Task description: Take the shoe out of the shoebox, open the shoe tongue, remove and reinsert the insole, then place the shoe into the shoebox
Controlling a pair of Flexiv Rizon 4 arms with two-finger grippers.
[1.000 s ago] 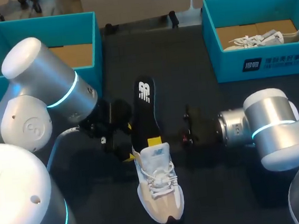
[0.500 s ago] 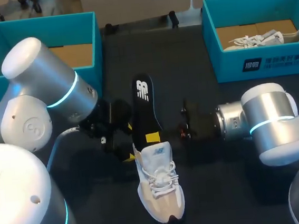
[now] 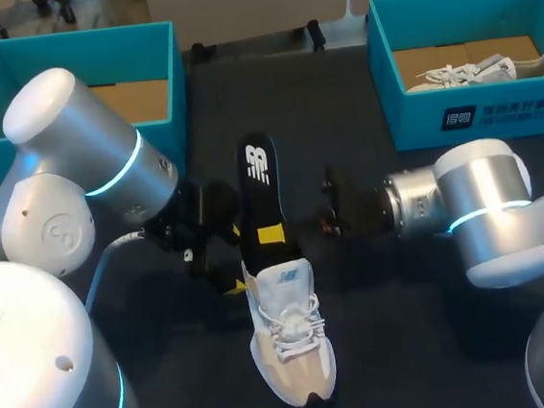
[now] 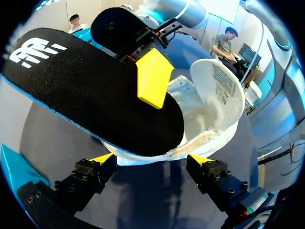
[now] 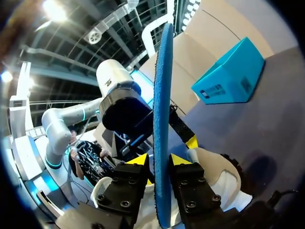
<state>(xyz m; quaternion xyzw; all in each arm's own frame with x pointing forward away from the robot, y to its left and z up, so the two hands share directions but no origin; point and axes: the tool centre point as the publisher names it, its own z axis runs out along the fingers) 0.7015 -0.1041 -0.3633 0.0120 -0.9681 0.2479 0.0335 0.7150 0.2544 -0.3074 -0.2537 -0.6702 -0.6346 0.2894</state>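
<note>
right end effector [image 5: 159,160], pinching the black foam insole [image 3: 262,181], has pulled it further out of the white mesh sneaker [image 3: 292,342]; removal's nearly done.

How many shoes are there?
2. One white shoe lies on the table in the middle; a second shoe sits in the right blue box. The left box is partly hidden.

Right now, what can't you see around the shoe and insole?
- Part of the shoe interior: head and left wrist views, the insole covers part of the opening.
- Right gripper: head view, one finger hidden under the insole.
- Left shoebox floor: head view, left arm covers most.
</note>
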